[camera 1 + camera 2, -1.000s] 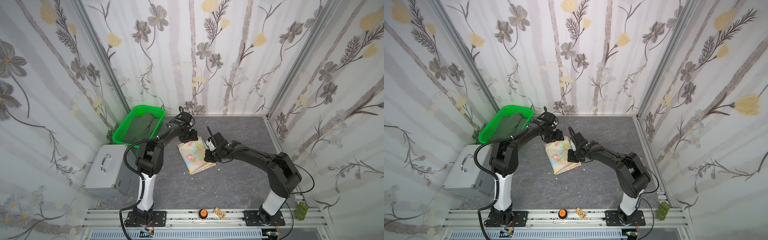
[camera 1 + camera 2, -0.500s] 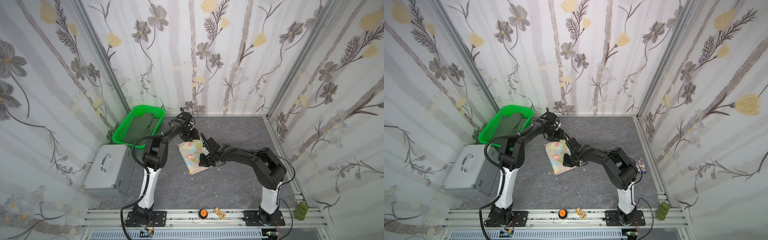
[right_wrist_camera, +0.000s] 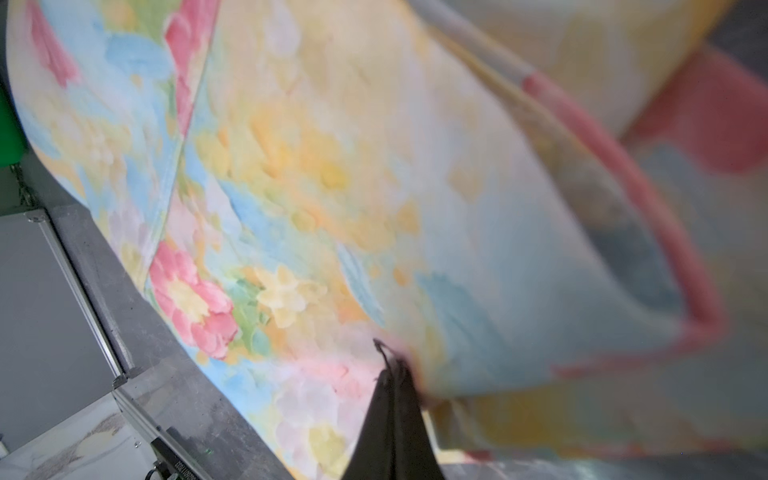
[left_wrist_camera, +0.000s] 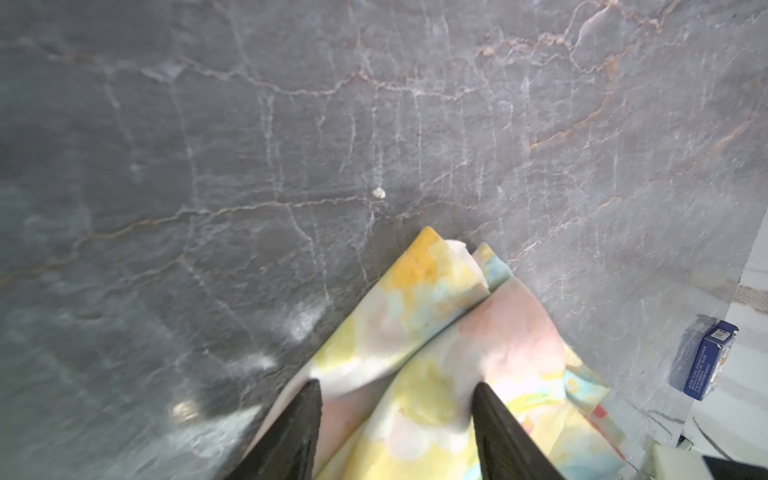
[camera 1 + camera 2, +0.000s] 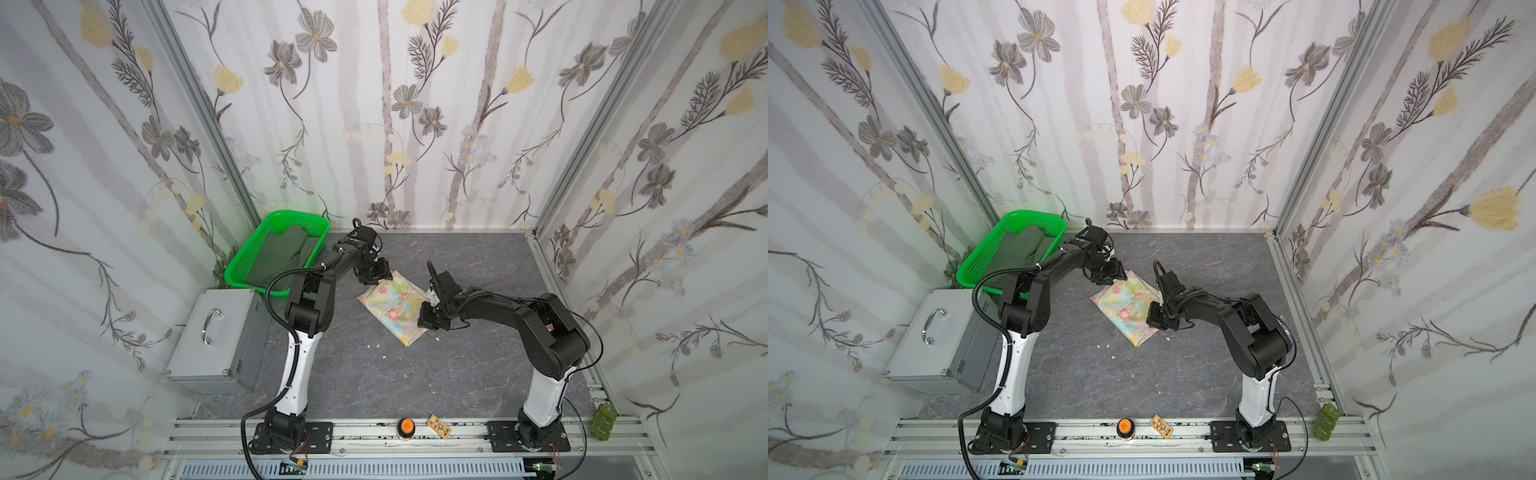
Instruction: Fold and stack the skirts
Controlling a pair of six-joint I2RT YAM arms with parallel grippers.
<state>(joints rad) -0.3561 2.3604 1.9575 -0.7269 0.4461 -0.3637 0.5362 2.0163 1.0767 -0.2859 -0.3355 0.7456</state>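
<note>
Plainly the floral skirt point(image 5: 392, 305) is thin, light and limp: it lies part-folded in the middle of the grey surface point(image 5: 415, 374), between the two arms, and in the right wrist view its layers ripple and lift. The right tool point(image 3: 390, 374) has its jaws pressed together on an edge of that cloth, on the side nearer its own arm, with a loose flap curling above. The left tool point(image 4: 397, 395) stands spread over the corner toward the back wall, with cloth between its fingers point(image 4: 299, 428) but not squeezed, as far as I can tell. I judge that such fabric will sag and slide, so it wants holding at hems or corners, all layers together, with the two holds well apart. The olive skirt point(image 5: 286, 253) lies crumpled in the green basket point(image 5: 245, 266) at the far left, not yet folded; it is probably just as soft, and a raised fold seems the best place to take it
</note>
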